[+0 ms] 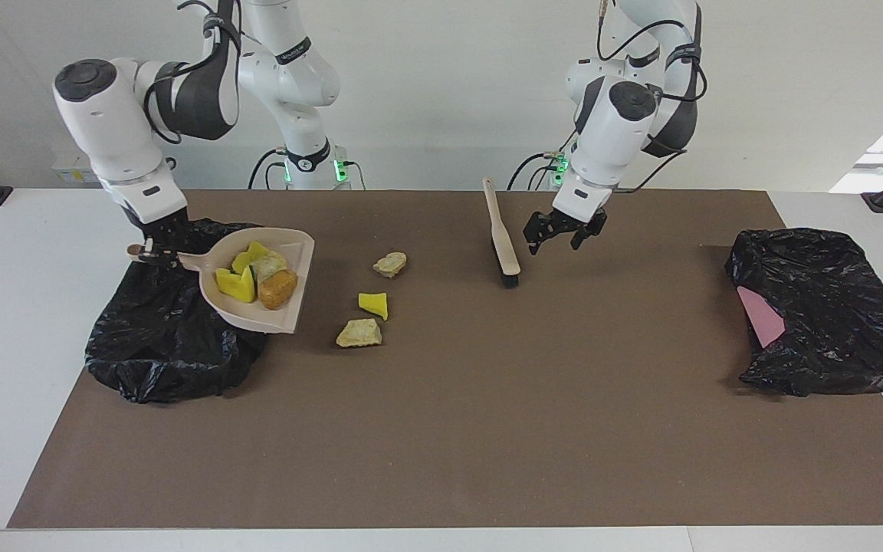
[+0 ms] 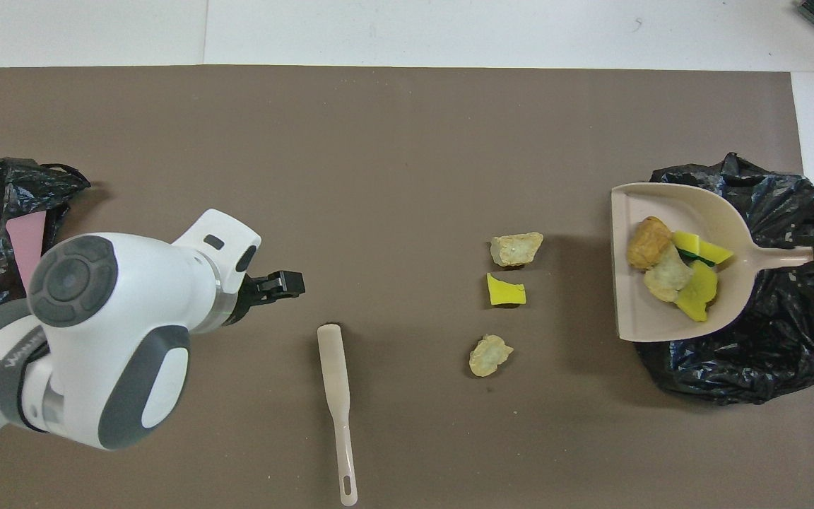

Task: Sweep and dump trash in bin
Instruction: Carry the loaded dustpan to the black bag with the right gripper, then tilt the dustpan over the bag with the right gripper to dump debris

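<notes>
Trash (image 1: 257,274) fills the dustpan (image 1: 288,307) our right claw (image 1: 152,251) grips by its handle over the bin (image 1: 158,353); left claw (image 1: 562,230) gapes empty. Overhead, three scraps (image 2: 506,290) lie on the tabletop (image 2: 379,177); we should tip slowly.

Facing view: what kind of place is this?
Likely a robot lab test bench, not a home: two white arms bolted at a white table, a brown mat as work area, and bag-lined bins at both ends.

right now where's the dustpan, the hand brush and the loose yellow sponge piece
dustpan (image 1: 297,257), facing view, bare floor near its open edge
hand brush (image 1: 501,238), facing view, middle of its back
yellow sponge piece (image 1: 374,304), facing view, its top face
</notes>
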Controlling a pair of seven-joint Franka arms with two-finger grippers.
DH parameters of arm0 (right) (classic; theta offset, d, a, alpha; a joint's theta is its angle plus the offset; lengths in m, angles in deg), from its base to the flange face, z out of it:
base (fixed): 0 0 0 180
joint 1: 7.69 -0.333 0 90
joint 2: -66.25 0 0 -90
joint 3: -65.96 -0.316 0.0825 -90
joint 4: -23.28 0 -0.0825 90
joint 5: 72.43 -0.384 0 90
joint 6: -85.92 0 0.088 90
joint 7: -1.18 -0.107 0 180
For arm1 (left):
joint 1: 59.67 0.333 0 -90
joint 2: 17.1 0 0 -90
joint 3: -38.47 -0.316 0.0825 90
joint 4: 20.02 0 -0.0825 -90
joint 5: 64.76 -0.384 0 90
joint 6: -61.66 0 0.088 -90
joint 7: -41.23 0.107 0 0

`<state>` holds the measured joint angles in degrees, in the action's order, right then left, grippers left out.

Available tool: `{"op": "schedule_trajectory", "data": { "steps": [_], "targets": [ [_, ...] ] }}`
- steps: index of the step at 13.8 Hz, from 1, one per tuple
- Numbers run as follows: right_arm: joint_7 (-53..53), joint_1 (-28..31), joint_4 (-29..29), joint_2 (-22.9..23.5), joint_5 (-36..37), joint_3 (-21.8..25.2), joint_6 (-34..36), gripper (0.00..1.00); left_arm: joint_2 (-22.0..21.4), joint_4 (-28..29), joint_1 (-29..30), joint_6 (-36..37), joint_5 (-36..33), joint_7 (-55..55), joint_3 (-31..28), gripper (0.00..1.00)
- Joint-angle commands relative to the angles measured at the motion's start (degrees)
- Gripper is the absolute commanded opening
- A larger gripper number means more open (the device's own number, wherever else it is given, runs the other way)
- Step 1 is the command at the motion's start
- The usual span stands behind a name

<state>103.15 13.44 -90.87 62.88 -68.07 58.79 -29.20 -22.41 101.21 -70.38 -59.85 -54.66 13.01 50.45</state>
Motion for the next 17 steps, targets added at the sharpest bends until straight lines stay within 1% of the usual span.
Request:
{"op": "schedule_trajectory", "data": {
  "steps": [1, 3, 4, 5, 6, 9, 10, 12, 15, 17],
  "targets": [
    [9.4, 6.7, -0.6, -1.5, -1.1, -0.6, -0.6, 0.00, 4.8, -10.5, 4.4, 6.6, -1.4, 3.9, 0.4, 1.00],
    [11.7, 9.1, -0.8, -1.7, 0.6, -0.2, -1.8, 0.00, 7.3, -16.4, 6.4, 10.9, -5.4, 8.2, 0.3, 1.00],
    [11.6, 9.3, -1.5, -2.0, 3.9, -0.3, -4.4, 0.00, 8.3, -18.8, 7.1, 12.0, -6.0, 10.0, 0.2, 1.00],
    [10.9, 9.1, -2.6, -2.2, 7.3, -0.4, -6.7, 0.00, 8.5, -20.1, 8.6, 12.9, -6.0, 11.9, 0.1, 1.00],
    [10.2, 8.4, -3.2, -2.4, 10.3, -0.4, -7.6, 0.00, 8.3, -20.8, 9.8, 14.2, -6.1, 14.3, 0.1, 1.00],
    [2.6, 5.6, -5.5, -3.4, 19.4, -0.5, -8.7, 0.00, 8.5, -25.8, 13.3, 21.7, -8.1, 25.5, 0.1, 1.00],
    [0.1, 4.2, -5.9, -3.8, 22.1, -0.5, -8.6, 0.00, 8.5, -26.8, 14.2, 22.6, -8.6, 27.8, 0.1, 1.00],
    [-4.7, 2.5, -7.0, -4.6, 27.4, -0.5, -8.5, 0.00, 8.1, -27.1, 15.9, 23.0, -8.5, 27.4, 0.1, 1.00],
    [-11.2, -0.6, -8.2, -6.0, 36.5, -0.5, -6.4, 0.00, 8.4, -27.3, 16.3, 22.8, -8.3, 27.2, 0.1, 1.00],
    [-14.9, -2.2, -9.7, -7.4, 39.9, -0.5, -4.3, 0.00, 8.4, -28.1, 16.4, 23.2, -8.3, 26.3, 0.0, 1.00]
  ]
}}
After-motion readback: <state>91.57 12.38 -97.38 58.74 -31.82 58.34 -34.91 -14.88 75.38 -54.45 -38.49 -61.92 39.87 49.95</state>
